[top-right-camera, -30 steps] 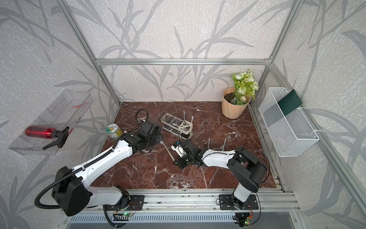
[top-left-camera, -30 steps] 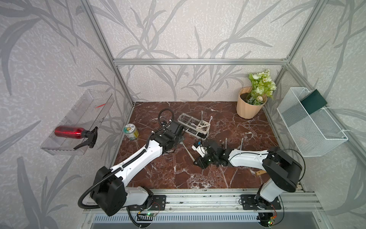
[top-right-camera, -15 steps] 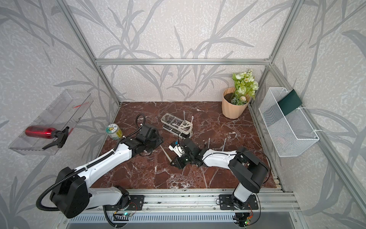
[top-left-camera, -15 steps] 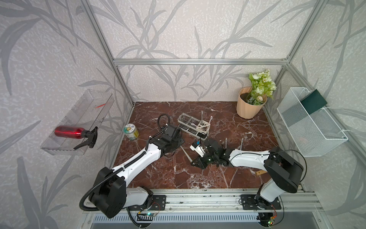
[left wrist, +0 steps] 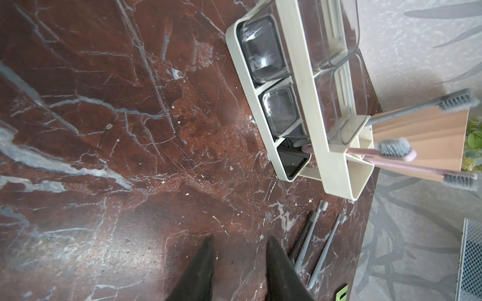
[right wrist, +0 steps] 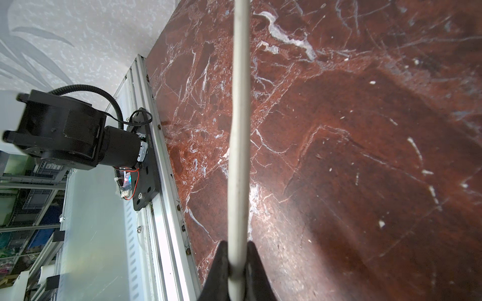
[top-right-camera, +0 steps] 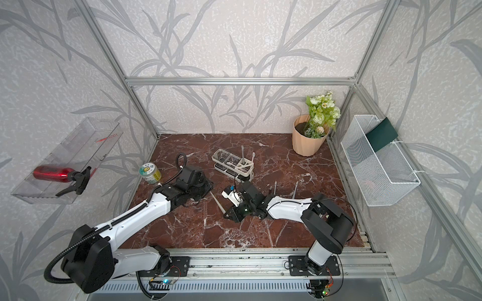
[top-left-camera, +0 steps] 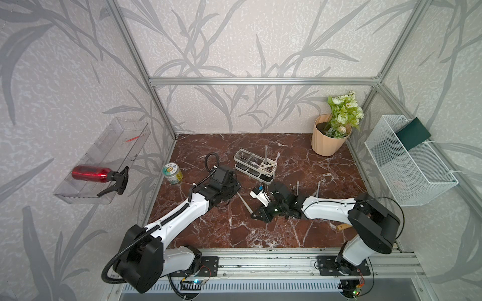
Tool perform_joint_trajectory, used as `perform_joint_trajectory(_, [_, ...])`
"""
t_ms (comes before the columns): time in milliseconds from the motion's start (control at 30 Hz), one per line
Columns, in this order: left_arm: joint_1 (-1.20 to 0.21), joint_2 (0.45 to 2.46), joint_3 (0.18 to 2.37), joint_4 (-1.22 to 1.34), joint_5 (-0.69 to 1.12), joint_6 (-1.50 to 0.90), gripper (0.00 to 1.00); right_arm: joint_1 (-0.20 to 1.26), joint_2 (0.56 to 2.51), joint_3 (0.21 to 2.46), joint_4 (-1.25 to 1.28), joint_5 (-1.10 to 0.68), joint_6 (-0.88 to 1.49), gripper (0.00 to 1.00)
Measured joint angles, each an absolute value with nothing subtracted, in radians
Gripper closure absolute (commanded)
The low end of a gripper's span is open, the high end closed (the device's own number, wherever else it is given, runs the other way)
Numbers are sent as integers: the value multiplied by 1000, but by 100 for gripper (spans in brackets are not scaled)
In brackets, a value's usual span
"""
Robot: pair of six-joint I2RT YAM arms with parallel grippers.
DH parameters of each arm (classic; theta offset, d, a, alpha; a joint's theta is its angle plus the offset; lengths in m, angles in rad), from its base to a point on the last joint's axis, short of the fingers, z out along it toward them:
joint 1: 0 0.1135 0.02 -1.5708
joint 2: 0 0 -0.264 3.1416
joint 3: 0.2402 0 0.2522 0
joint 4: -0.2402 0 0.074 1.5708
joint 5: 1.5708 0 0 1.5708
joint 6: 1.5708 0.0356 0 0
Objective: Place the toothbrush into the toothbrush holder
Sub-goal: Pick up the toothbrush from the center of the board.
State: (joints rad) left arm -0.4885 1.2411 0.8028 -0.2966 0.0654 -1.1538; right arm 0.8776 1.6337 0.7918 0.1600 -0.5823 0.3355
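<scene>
Marble tabletop [top-left-camera: 287, 234]; right pincer [right wrist: 236, 246] low, outstretched, clamping toothbrush [right wrist: 240, 130].

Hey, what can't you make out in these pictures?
- Head of the thin cream-white toothbrush: cut off by the right wrist view's top edge; too small in both top views.
- Left gripper: hidden under its own black wrist in both top views.
- Label on the small round tin: too small to read in a top view.
- Dark green object in the white wire mesh basket: too small to identify.

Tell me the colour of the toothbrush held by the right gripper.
Cream-white toothbrush, clearest in the right wrist view.
</scene>
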Motion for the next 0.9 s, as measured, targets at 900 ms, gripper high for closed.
perform_joint_trajectory(900, [-476, 1217, 801, -298, 80, -1128, 100, 832, 1634, 775, 236, -663, 400, 96])
